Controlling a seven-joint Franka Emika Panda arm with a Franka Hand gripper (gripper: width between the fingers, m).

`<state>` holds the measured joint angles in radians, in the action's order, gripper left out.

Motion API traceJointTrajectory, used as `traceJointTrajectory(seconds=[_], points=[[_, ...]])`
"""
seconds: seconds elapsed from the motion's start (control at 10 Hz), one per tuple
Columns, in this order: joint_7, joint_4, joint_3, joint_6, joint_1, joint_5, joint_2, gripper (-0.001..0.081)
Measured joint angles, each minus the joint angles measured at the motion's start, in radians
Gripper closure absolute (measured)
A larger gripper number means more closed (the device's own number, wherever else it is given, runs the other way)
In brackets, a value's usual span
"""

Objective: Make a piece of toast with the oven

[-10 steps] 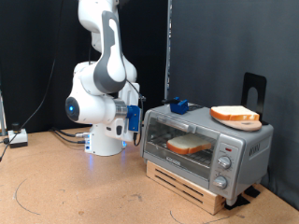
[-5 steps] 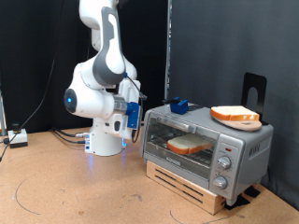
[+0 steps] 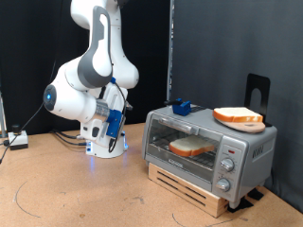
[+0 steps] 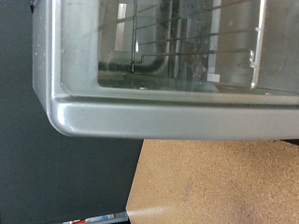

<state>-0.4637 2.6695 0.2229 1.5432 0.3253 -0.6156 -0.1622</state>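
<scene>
Piece of toast (image 3: 192, 147) inside closed oven (image 3: 208, 144), any lettering seemingly illegible

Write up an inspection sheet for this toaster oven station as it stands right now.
Surface: brown tabletop; oven sits on a wooden pallet.
Job's things: oven, door closed, one piece of toast inside on the rack; second slice lies on the oven's roof.
Clutter: small blue object on the roof's rear; black stand behind the oven.
Gripper: fingers not seen; blue-fitted hand hangs apart from the oven, at the exterior view's left of it.
Cables: bundle by the robot base.
Surroundings: black curtain.
</scene>
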Motion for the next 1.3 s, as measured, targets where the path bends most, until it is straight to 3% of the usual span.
traceJointTrajectory(seconds=[0.2, 0.4, 0.7, 0.9, 1.1, 1.3], points=[[-0.057, -0.019, 0.001, -0.005, -0.001, -0.03, 0.026, -0.0003], [-0.084, -0.074, -0.011, 0.005, -0.008, -0.089, 0.096, -0.0003], [-0.071, -0.17, -0.045, 0.004, -0.021, -0.144, 0.208, -0.0003], [-0.024, -0.203, -0.065, 0.057, -0.029, -0.217, 0.257, -0.0003], [-0.055, -0.215, -0.066, 0.018, -0.028, -0.232, 0.265, -0.0003], [-0.064, -0.275, -0.086, 0.001, -0.031, -0.292, 0.317, -0.0003]])
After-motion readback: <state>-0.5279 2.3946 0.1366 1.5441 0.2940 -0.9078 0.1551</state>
